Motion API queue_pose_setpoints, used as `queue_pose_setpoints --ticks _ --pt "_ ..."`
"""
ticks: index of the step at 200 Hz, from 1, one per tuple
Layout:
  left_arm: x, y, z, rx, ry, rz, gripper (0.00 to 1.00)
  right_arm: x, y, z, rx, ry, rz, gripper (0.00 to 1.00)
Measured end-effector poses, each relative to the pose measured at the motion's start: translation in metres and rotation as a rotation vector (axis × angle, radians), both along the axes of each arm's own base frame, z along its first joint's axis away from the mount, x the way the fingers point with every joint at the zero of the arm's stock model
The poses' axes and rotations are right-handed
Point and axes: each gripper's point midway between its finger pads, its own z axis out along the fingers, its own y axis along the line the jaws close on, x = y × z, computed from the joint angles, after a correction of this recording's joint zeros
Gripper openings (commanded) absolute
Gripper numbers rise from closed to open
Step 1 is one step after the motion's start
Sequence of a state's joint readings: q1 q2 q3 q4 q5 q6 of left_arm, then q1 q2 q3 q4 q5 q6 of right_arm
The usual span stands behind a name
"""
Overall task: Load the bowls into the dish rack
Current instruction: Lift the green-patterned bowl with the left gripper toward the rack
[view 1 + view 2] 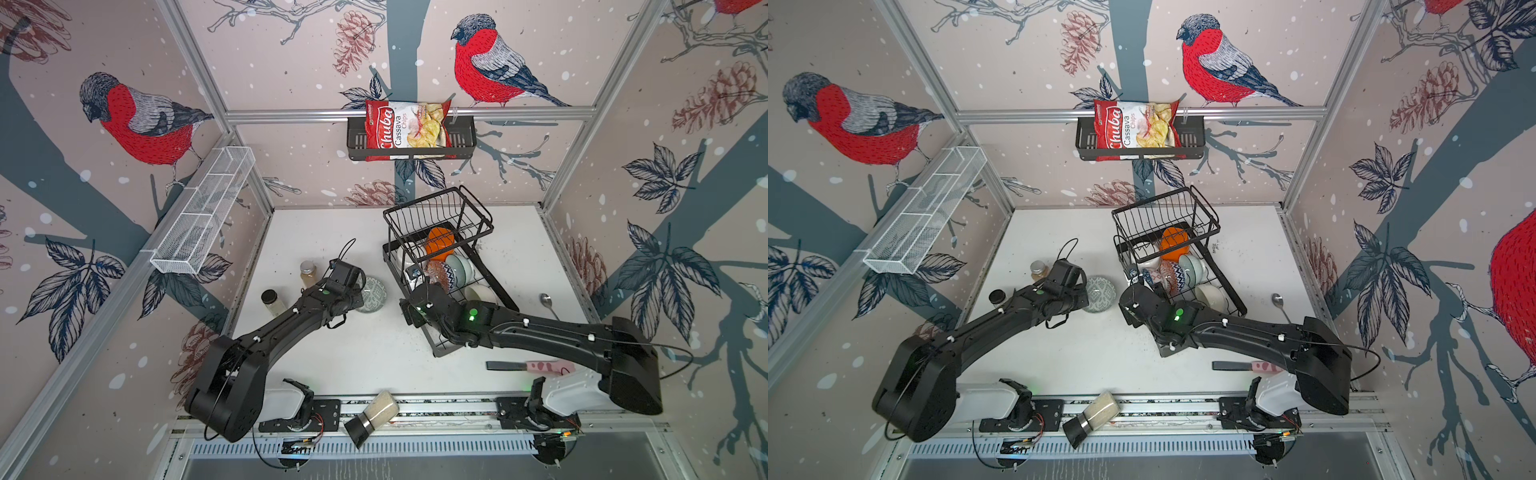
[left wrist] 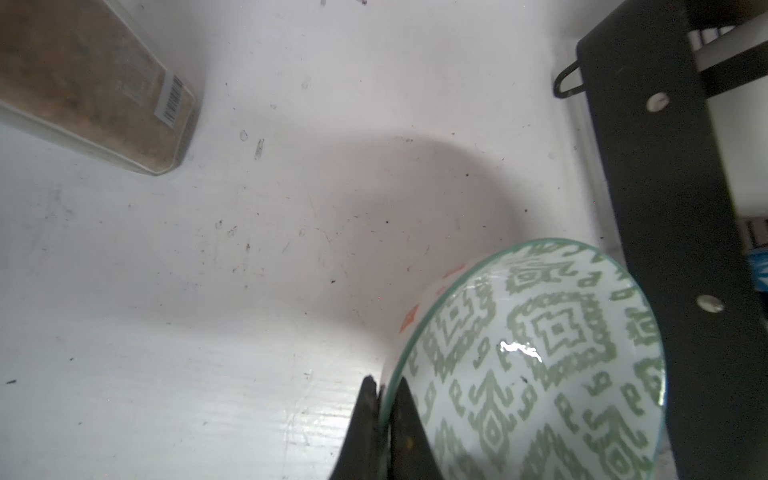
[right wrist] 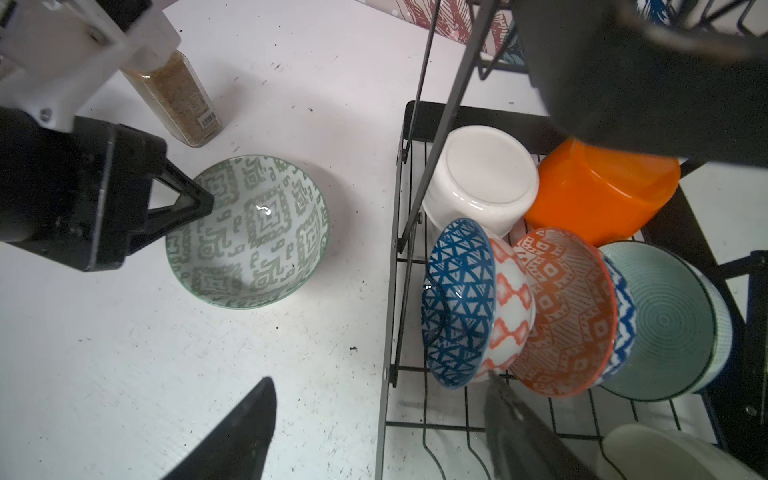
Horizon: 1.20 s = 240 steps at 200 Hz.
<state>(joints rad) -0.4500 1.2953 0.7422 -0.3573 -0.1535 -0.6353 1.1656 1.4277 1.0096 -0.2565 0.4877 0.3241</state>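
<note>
Seven bowls in all. Six inside the dish rack (image 1: 490,278) toward the table's (image 1: 332,232) back right corner: one white bowl (image 3: 482,174), one orange bowl (image 3: 602,195), then one blue-triangle bowl (image 3: 457,299), one orange-red patterned bowl (image 3: 569,311) and one teal bowl (image 3: 660,320) standing on edge, plus a second white bowl (image 3: 665,453) at the rack's front end. One green-patterned bowl (image 1: 374,296) outside, near the table's middle, just beside the rack's left edge. Left gripper (image 2: 380,384) pinched on that bowl's rim, one finger inside, one outside (lifted off the surface or not, hard to tell). Right gripper (image 3: 380,380) spread wide, holding nothing, straddling the rack's left edge. Three spice jars: brown spice jar (image 1: 308,272) and black-lidded jar (image 1: 272,300) upright toward the left edge, fallen jar (image 1: 374,415) at the front edge. One spoon (image 1: 547,302) near the right edge, one knife (image 1: 532,366) toward the front right corner.
</note>
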Motion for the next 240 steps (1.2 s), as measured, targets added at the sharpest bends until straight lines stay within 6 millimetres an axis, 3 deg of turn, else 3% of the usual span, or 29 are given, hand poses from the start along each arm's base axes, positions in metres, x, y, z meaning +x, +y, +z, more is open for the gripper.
queue_pose_setpoints --ticks 109,146,192,240 --pt "-0.025 -0.024 0.057 -0.174 -0.147 -0.173 0.00 0.010 -0.008 0.011 0.062 0.034 -0.044 0.77" --pt "-0.038 -0.031 0.057 -0.158 -0.130 -0.231 0.00 0.013 -0.011 0.023 0.104 0.049 -0.046 0.75" --pt "-0.051 -0.056 0.057 -0.149 -0.118 -0.336 0.00 0.010 -0.001 0.032 0.151 0.081 -0.019 0.69" --pt "-0.055 -0.068 0.055 -0.137 -0.106 -0.371 0.00 0.007 0.006 0.022 0.138 0.130 -0.006 0.63"
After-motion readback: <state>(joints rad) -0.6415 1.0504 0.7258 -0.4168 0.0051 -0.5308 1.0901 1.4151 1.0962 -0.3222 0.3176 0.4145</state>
